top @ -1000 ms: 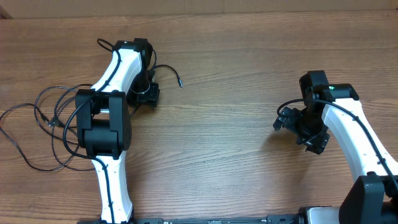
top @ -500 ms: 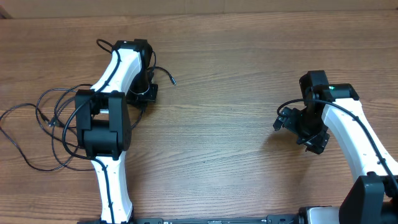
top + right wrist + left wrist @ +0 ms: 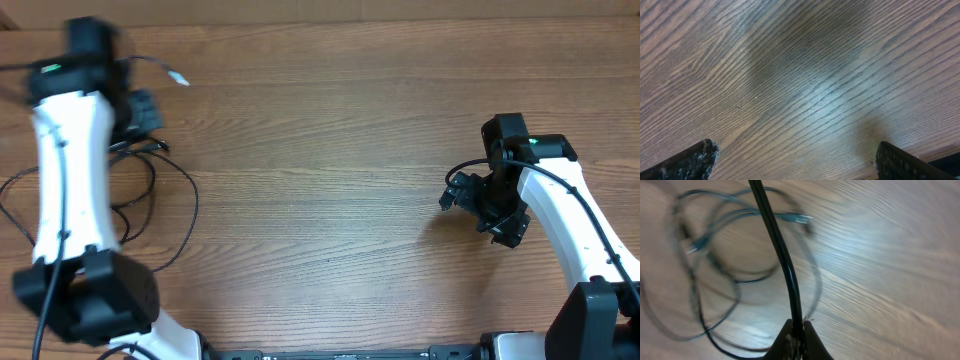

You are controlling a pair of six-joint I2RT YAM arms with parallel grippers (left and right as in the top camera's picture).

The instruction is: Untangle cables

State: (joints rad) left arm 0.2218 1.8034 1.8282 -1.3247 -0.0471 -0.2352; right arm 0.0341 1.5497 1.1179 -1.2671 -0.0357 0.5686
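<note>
Wood-grain table [image 3: 330, 200], mid-brown, grain running L-R; lighter tan strip [image 3: 400, 8] along far edge, overhead cam.

Overhead: left arm [image 3: 62, 180] smeared, covering part of the cables [image 3: 194, 205], loops run off left edge; wrist views: loops blurred, left gripper [image 3: 796, 328] cropped at bottom, right gripper [image 3: 795, 152] only finger ends in corners.

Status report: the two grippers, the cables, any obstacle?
Left gripper shut on one cable. Right gripper open above table. Other cables looped far left. No obstacle seen.
</note>
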